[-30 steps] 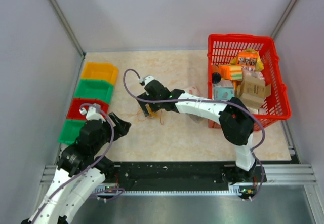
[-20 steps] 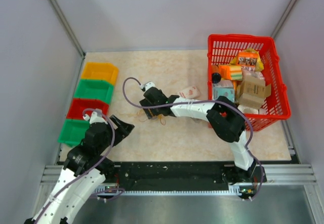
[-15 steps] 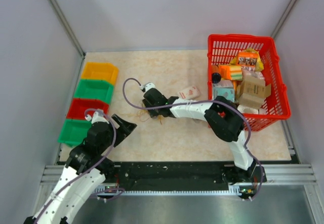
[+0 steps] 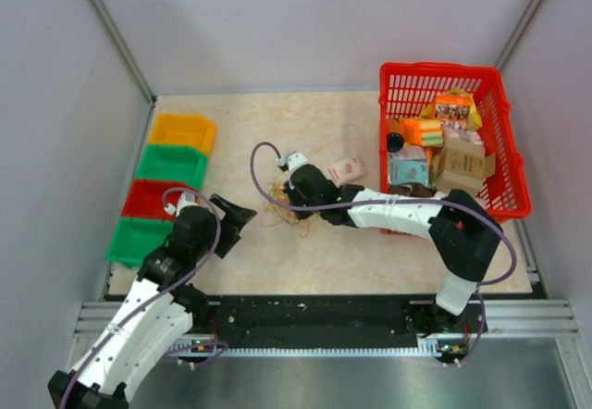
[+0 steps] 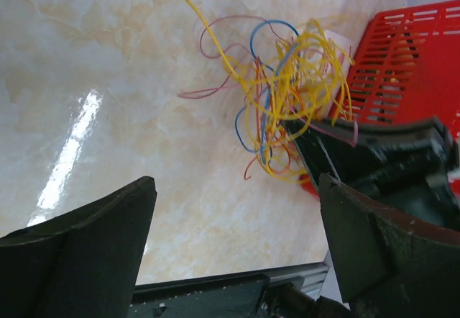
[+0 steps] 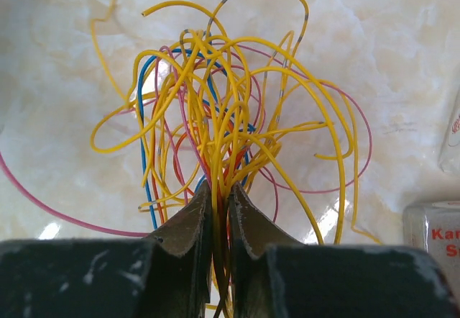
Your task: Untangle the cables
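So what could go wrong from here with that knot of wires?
The right pincer is shut on many cables at once, so a pull may drag or tighten the whole tangle. The left pincer stands open, holding nothing to pull against. Loose loops could also snag the small carton nearby.

We log: cables [image 6: 230, 109] between the fingers of right gripper [image 6: 219, 188], fanning ahead | left gripper [image 5: 236, 185] facing it beyond cables, apart | carton [image 6: 444, 240] to its right | basket [image 4: 444, 68] behind it
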Action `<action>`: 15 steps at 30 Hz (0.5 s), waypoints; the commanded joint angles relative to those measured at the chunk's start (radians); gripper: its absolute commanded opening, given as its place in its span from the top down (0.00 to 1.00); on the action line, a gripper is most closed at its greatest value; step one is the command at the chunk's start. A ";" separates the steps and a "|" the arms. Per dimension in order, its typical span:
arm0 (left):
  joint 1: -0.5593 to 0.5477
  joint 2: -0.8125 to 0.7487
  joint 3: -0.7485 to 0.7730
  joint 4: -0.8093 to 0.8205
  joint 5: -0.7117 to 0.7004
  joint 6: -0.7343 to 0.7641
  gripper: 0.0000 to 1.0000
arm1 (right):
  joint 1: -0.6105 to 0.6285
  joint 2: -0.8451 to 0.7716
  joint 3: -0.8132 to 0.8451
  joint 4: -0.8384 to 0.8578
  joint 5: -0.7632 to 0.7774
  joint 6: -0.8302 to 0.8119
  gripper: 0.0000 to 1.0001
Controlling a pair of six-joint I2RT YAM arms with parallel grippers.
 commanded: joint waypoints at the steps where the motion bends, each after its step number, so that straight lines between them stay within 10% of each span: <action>1: 0.081 0.108 -0.009 0.216 0.130 -0.045 0.02 | 0.004 -0.130 -0.072 0.077 -0.079 0.018 1.00; 15: 0.131 0.367 -0.031 0.463 0.250 -0.022 0.24 | 0.006 -0.309 -0.178 0.143 -0.201 0.040 1.00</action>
